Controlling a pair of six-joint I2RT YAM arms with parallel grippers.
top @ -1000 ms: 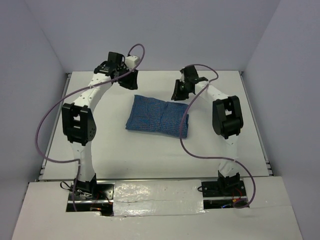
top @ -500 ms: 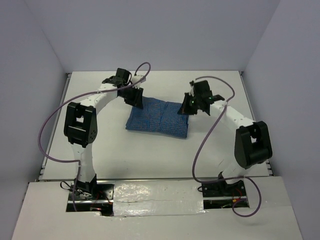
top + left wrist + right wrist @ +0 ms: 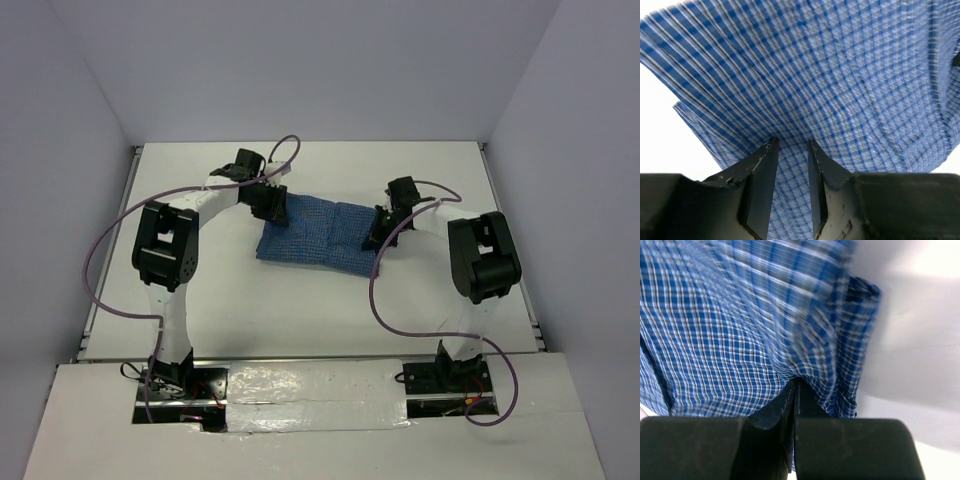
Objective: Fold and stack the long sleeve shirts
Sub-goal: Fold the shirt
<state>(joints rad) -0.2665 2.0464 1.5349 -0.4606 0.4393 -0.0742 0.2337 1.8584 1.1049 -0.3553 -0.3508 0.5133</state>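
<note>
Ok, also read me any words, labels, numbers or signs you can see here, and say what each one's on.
None: no word, number, logo or sign can be read on the shirt, the table or the taped board. The wrist close-ups show only checked cloth, no tag.

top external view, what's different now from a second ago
Both arms came down from beyond the far edge onto the blue checked shirt. The left arm dropped to its far left corner, where the left jaws now hold a thick fold. The right arm swung its elbow out right, and the right jaws now pinch the right edge. The shirt stayed folded in place on the table.
</note>
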